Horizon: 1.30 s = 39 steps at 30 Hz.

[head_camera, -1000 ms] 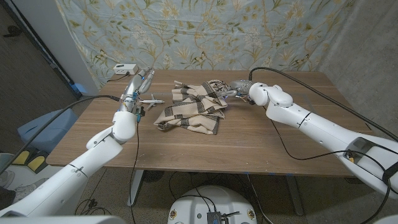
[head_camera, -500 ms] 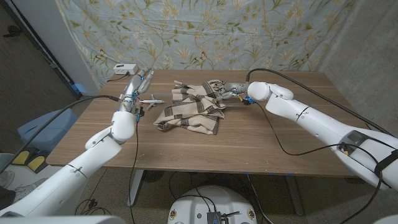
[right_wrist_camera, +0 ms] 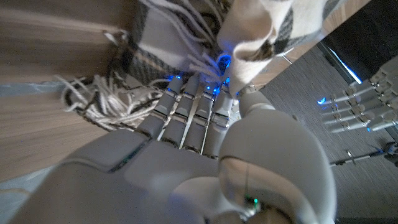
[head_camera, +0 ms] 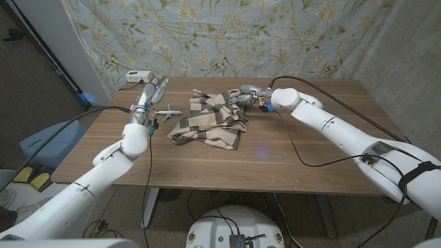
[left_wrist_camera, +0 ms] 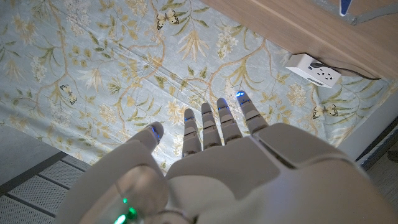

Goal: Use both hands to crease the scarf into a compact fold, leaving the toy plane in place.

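Observation:
The beige scarf (head_camera: 210, 120) with dark checks lies bunched at the table's middle, its fringe (right_wrist_camera: 93, 99) spread on the wood. My right hand (head_camera: 249, 94) is at the scarf's far right corner. There it is closing on a raised fold of the cloth (right_wrist_camera: 261, 25) between thumb and fingers (right_wrist_camera: 193, 106). The small white toy plane (head_camera: 165, 113) stands just left of the scarf. My left hand (head_camera: 153, 93) hovers above and behind the plane, holding nothing, its fingers (left_wrist_camera: 211, 124) straight and apart, aimed at the curtain.
A white power strip (head_camera: 138, 76) sits on the table's far left corner, also in the left wrist view (left_wrist_camera: 314, 70). A floral curtain (head_camera: 275, 34) hangs behind the table. Black cables trail along both arms. Bare wood (head_camera: 296, 158) lies in front of the scarf.
My right hand has slid left and farther back along the scarf's far right corner. The left hand and the plane have stayed put.

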Available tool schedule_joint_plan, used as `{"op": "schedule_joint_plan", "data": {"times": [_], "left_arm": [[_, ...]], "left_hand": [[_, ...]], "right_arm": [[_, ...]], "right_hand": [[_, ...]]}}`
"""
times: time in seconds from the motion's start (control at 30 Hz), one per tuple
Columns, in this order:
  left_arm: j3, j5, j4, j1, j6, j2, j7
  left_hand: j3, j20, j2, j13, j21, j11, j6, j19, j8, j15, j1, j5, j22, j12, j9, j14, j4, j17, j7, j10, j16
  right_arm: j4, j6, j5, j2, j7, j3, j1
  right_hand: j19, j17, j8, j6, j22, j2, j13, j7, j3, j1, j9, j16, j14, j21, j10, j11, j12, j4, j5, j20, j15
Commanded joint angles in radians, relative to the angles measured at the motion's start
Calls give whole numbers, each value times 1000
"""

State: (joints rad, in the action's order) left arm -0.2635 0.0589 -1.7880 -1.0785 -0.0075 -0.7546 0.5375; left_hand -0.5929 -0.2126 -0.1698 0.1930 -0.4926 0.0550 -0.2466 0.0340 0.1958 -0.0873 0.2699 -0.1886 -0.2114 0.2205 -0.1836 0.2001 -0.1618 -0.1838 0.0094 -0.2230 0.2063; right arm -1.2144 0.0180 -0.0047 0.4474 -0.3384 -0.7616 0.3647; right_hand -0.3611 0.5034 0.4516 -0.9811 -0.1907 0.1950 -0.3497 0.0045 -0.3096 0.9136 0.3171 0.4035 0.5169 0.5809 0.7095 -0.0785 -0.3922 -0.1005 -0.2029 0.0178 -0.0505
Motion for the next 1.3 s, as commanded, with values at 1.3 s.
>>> {"op": "schedule_joint_plan", "data": {"times": [1.3], "left_arm": [[59,-36,39,-71,-128,5,-7]], "left_hand": [[-9,-2,15,3,-4,3,-7,4,-4,11,-33,4,-3,-2,-2,5,6,-4,1,2,-4]], "right_arm": [[779,-201,428,-570,244,-286,-445]], "right_hand": [[-12,97,22,202,-15,14,-85,0,-107,-7,40,-13,58,76,-89,55,-28,138,7,-19,-77]]}}
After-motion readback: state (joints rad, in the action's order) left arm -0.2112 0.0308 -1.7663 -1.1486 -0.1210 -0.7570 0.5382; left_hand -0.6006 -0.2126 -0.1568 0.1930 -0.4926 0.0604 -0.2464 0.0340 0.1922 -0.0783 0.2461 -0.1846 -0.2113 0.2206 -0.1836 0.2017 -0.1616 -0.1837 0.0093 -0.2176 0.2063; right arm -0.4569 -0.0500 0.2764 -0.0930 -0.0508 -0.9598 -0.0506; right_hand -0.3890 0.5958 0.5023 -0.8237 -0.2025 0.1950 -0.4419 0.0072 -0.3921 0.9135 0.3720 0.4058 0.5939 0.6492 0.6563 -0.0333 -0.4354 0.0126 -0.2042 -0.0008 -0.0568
